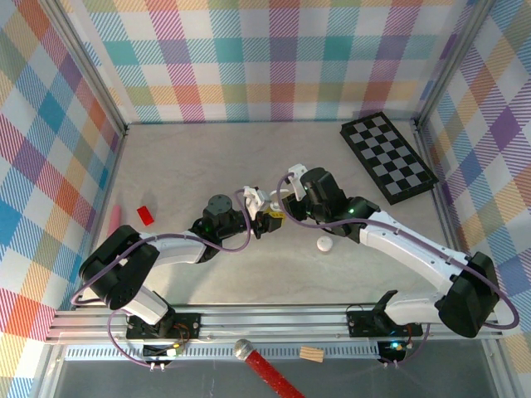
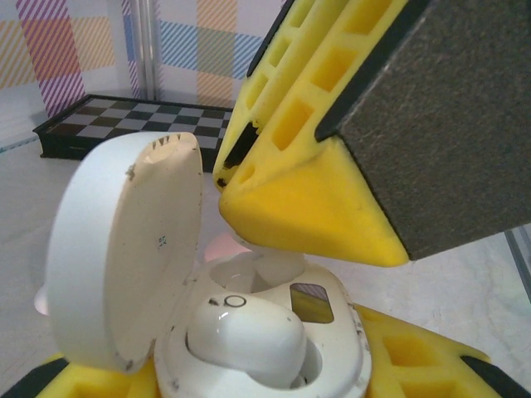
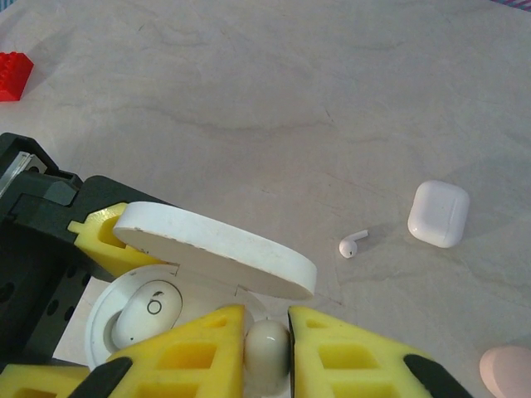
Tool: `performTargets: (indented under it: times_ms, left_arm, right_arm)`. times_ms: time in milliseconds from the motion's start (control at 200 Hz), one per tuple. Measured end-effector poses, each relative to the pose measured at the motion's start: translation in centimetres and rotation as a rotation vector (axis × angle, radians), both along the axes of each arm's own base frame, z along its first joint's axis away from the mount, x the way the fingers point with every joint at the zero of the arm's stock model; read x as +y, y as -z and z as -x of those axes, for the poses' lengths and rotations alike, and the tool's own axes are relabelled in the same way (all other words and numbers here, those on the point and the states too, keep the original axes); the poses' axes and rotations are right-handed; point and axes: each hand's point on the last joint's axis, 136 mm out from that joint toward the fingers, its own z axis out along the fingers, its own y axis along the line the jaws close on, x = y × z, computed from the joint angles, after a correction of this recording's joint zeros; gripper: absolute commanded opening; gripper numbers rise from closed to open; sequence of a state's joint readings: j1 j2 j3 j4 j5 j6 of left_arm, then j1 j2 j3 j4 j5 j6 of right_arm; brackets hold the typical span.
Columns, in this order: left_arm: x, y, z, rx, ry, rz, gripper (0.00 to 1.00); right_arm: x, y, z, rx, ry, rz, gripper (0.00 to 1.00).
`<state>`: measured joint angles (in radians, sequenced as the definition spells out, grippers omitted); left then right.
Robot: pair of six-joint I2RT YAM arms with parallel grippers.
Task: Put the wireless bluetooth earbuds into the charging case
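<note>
My left end effector (image 1: 265,217) is closed narrow on the charging case (image 2: 353,344). Its yellow fingers press against both sides of the base, and the lid (image 2: 124,249) stands swung open. A seated earbud (image 2: 241,336) fills the well nearer the left wrist camera. My right end effector (image 3: 265,336) is almost closed, pinching a second earbud (image 3: 265,356) between its fingertips. It holds that earbud low over the other well, just behind the seated one. I cannot tell whether the earbud touches the case. In the right wrist view, a stemmed earbud (image 3: 353,243) lies loose on the counter (image 3: 290,108), near a small square white case (image 3: 438,213) but not touching it. A red block (image 3: 12,75) sits well apart, and a chessboard (image 1: 388,157) lies at the far right.
</note>
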<state>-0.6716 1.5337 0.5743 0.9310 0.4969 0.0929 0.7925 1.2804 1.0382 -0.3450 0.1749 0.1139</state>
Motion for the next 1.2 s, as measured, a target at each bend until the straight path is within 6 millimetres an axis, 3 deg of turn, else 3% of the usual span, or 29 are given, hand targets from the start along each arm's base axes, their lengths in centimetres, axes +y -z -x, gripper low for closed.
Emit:
performTargets:
  times_ms: [610,740,980,1200]
  left_arm:
    - [0.0,-0.1,0.0,0.012,-0.002,0.005,0.33]
    - [0.0,-0.3,0.0,0.012,-0.003,0.011,0.33]
    - [0.1,-1.1,-0.2,-0.014,-0.006,0.036,0.33]
    - [0.2,-1.1,0.4,-0.048,0.025,0.032,0.33]
  right_arm:
    - [0.5,-0.1,0.6,0.025,-0.027,-0.029,0.32]
    - [0.3,-1.2,0.8,0.013,-0.016,-0.061,0.35]
    - [-0.8,-5.0,1.5,-0.024,-0.003,-0.224,0.55]
    - [-1.0,-6.9,1.2,0.038,0.006,-0.363,0.54]
